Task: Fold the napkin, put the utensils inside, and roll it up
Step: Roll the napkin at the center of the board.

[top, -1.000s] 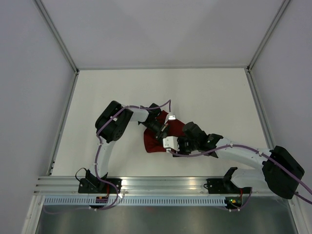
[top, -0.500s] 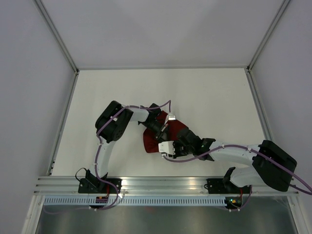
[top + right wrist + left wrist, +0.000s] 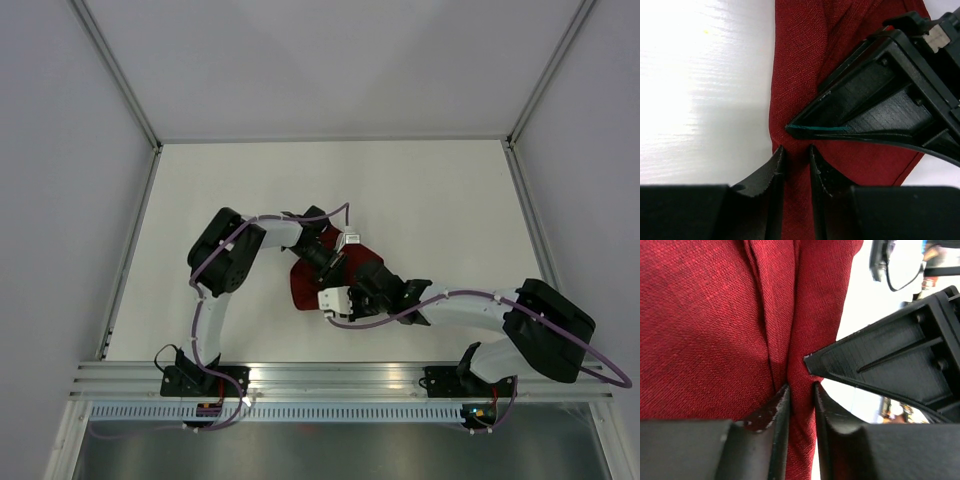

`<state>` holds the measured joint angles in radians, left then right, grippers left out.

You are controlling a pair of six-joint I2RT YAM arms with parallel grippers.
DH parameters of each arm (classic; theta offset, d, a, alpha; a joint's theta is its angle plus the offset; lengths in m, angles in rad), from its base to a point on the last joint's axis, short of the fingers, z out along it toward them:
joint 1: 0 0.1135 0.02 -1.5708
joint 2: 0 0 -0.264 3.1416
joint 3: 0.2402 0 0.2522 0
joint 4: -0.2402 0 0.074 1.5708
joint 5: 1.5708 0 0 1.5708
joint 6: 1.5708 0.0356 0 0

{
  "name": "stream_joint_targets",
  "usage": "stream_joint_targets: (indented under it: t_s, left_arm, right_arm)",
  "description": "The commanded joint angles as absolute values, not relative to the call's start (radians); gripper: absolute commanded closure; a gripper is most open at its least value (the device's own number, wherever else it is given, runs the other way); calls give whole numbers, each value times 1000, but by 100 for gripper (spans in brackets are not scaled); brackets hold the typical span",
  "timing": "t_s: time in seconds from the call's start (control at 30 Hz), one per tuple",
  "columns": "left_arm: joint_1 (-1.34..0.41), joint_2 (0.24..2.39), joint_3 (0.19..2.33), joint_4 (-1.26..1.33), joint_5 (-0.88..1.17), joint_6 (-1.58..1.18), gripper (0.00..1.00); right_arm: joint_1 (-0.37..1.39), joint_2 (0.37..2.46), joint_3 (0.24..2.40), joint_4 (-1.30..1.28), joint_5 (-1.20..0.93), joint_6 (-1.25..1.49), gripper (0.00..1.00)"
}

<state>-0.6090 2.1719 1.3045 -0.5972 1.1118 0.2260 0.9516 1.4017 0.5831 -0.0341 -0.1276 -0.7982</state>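
The dark red napkin (image 3: 303, 288) lies bunched in the middle of the white table, mostly under both grippers. My left gripper (image 3: 335, 268) is opening to let go of a fold of the napkin (image 3: 705, 325), seen close in the left wrist view (image 3: 801, 387). My right gripper (image 3: 345, 290) comes from the right and is shut on a ridge of the napkin (image 3: 800, 55) in the right wrist view (image 3: 795, 148). The two grippers' tips sit almost touching each other. The fork is hidden.
The white table (image 3: 420, 200) is walled by grey panels with metal rails at left (image 3: 130, 250) and right (image 3: 530, 230). The arm bases stand at the near edge.
My right gripper has slid left along the napkin, closer to the left gripper. The left arm has shifted slightly left. The napkin looks more gathered.
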Motion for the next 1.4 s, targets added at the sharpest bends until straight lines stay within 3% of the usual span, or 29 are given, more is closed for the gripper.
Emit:
stream_joint_targets:
  t_s: [0.0,0.1,0.4,0.77,1.0,1.17,1.37]
  left_arm:
    - [-583,2086,1310,-496,942,226,68]
    - [-560,2028,1290,-437,890,180,63]
    - [-457,1852,1183,-161,617,16,64]
    - [-377,1360,841,408,160,-189,62]
    - [-440,1105,654,551,25,-81,60]
    - [-520,970,575,554,57,46,54]
    - [-742,940,531,465,5,329,56]
  right_arm:
    - [957,1480,578,-170,-156,-788,97]
    - [957,1509,606,-209,-179,-782,98]
    - [905,1578,715,-363,-297,-770,99]
    - [677,1867,1089,-767,-592,-906,99]
    - [592,2124,1353,-1014,-675,-942,99]
    - [555,2195,1437,-1026,-669,-920,100]
    - [543,2256,1515,-1054,-675,-897,100]
